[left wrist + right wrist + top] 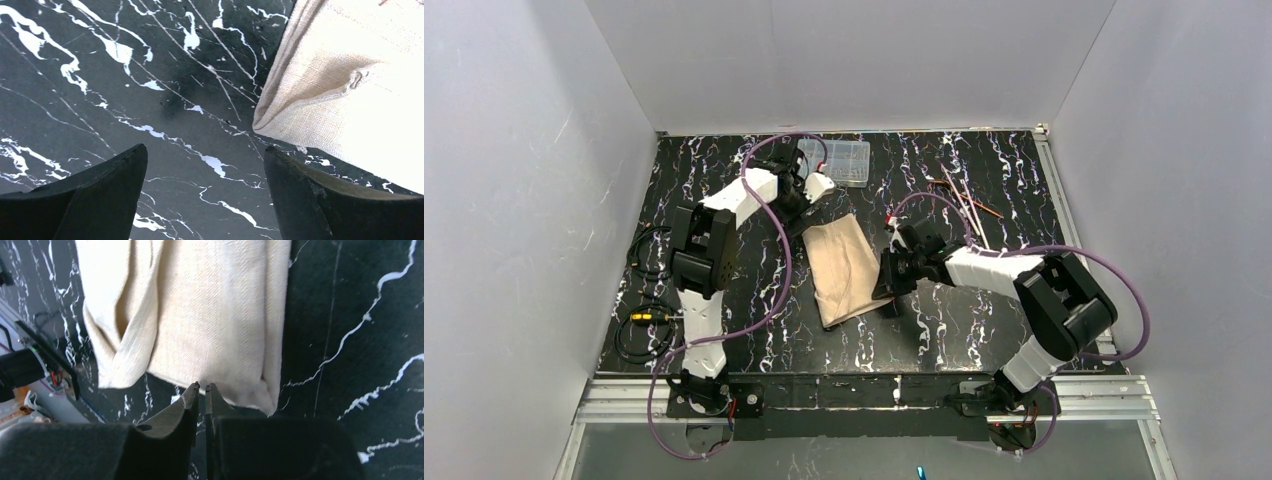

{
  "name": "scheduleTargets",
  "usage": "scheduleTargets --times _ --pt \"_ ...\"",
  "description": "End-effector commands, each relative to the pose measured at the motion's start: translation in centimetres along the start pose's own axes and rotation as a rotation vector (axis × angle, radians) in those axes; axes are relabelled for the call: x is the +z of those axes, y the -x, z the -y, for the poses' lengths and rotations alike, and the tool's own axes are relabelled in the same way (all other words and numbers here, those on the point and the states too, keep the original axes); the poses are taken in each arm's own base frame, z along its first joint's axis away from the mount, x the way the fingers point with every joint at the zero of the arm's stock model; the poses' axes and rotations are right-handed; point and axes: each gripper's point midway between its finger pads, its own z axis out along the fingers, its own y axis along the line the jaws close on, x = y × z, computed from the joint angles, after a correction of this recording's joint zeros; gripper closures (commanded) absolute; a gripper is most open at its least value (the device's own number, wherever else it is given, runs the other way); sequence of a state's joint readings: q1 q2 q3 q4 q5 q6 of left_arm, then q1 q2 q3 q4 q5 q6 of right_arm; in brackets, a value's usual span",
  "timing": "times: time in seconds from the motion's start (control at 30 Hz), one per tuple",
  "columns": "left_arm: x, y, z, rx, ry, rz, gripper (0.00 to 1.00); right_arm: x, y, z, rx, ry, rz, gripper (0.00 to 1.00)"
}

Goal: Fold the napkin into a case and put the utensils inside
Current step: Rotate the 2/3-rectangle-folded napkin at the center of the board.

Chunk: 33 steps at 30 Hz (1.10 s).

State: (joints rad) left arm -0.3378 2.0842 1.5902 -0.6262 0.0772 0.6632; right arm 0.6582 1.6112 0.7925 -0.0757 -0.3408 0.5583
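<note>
Bare table point(944, 335) runs along the near side of the napkin point(842, 268). The box point(844, 162) and left arm point(724, 215) crowd its far corner; utensils point(969, 205) lie far right.

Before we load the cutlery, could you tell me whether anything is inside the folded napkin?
No utensil shows at the edges of the napkin; the utensils lie apart, to its right. What its folded layers enclose is covered.

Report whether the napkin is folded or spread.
Folded: the napkin lies as a broad rectangle, layered edges showing in both wrist views.
</note>
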Motion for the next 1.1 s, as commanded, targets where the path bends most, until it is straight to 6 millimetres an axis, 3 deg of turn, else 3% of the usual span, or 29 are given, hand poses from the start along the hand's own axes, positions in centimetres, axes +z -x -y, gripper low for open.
scheduleTargets --times 0.0,0.1,0.23,0.33,0.4,0.53,0.73,0.9,1.07 --pt "-4.1 1.4 -0.8 -0.016 0.047 0.038 0.14 -2.8 2.2 -3.2 -0.051 0.041 0.021 0.80" --pt "-7.6 1.2 1.1 -0.070 -0.025 0.068 0.13 -3.7 4.8 -4.7 -0.124 0.049 0.057 0.78" --pt "-10.5 -1.1 6.8 -0.145 -0.214 0.062 0.11 -2.6 7.0 -4.7 -0.174 0.046 0.075 0.80" --pt "-10.3 -2.8 11.3 -0.177 -0.333 0.020 0.11 -0.5 7.2 -3.3 -0.189 0.026 0.050 0.82" --pt "-9.1 -3.6 12.7 -0.201 -0.361 -0.009 0.11 0.7 7.3 -2.3 -0.198 0.008 0.038 0.84" --pt "-6.2 -3.5 12.6 -0.261 -0.363 -0.042 0.15 2.2 6.7 -0.4 -0.198 -0.032 -0.001 0.87" --pt "-3.2 -0.7 11.1 -0.283 -0.344 -0.035 0.18 2.4 4.3 0.4 -0.137 -0.013 -0.010 0.90" --pt "-1.3 0.6 9.6 -0.268 -0.302 -0.051 0.19 2.9 1.4 0.3 -0.063 0.040 -0.030 0.92" --pt "-0.2 2.3 7.8 -0.253 -0.266 -0.035 0.19 3.7 -0.1 -1.1 -0.016 0.101 -0.026 0.93"
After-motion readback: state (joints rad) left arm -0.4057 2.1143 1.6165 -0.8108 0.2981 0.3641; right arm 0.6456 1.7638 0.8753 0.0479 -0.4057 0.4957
